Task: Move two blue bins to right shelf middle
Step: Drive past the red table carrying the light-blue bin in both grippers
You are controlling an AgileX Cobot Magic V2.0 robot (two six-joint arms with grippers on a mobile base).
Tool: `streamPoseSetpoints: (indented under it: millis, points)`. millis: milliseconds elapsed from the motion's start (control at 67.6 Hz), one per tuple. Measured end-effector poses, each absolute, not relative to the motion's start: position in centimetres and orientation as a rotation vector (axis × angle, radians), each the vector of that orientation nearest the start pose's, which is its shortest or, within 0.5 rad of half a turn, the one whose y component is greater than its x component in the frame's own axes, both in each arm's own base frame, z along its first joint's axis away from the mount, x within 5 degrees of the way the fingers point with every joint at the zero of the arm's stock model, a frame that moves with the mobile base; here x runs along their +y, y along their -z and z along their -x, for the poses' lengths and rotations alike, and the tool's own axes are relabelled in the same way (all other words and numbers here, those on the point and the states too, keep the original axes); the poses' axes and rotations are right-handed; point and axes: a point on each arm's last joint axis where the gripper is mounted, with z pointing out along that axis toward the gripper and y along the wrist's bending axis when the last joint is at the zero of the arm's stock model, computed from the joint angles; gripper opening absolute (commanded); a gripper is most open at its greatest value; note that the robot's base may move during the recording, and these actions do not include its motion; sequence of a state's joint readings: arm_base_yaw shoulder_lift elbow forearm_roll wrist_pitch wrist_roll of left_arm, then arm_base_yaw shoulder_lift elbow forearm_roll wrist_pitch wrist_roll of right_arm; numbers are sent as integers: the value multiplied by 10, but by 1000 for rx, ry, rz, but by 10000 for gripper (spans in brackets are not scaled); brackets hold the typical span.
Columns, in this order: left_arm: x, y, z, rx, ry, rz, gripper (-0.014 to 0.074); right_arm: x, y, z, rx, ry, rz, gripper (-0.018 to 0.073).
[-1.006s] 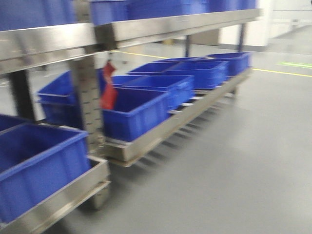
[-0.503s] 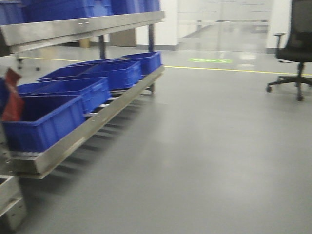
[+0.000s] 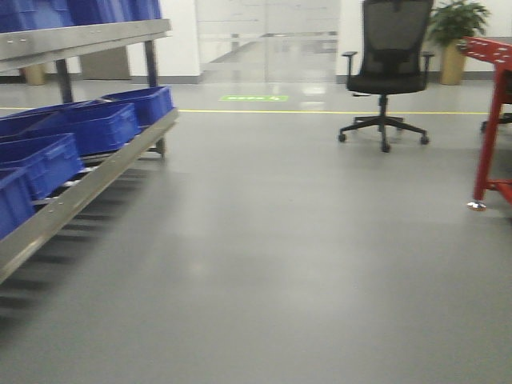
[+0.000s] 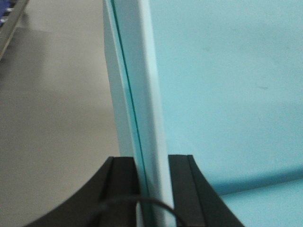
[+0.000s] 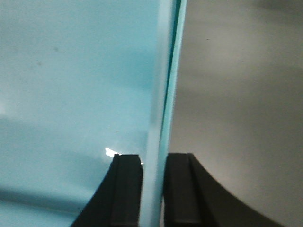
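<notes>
Two grippers, one load.

Item 1: left gripper (image 4: 151, 163), clamped on an upright wall of the pale blue bins (image 4: 227, 94), one pad on each face just below the rim.

Item 2: right gripper (image 5: 154, 161), clamped the same way on another wall of the load. A thin dark seam runs along the pinched wall in both wrist views. I read it as two tubs nested, but cannot confirm it. The load hangs over the floor (image 3: 280, 264) and does not show in the front view.

Item 3, hazards: I hold only thin, smooth plastic. I judge that a jolt from the base, or my arms drifting apart, could let a wall slip or an inner tub shift.

Item 4, edges: the steel rack (image 3: 80, 40) with its dark blue bins (image 3: 96, 128) lines the left, its lower rail angled toward my path. The office chair (image 3: 384, 64) stands ahead, and the red frame (image 3: 492, 120) closes the right edge.

Item 5, room: broad bare floor between rack and frame. No shelf on the right is in view, so I cannot judge the approach to it.
</notes>
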State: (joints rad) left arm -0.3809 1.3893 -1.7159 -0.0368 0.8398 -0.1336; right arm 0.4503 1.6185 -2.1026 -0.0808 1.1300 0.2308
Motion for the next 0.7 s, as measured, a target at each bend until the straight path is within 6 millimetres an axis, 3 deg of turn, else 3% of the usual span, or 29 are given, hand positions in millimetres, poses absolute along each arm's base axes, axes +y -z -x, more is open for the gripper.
streamPoseSetpoints:
  millis: [695]
  points:
    - [-110,-491,-269,2001,373,-242,-111,137,-509,-298,2130,-303,228,-154]
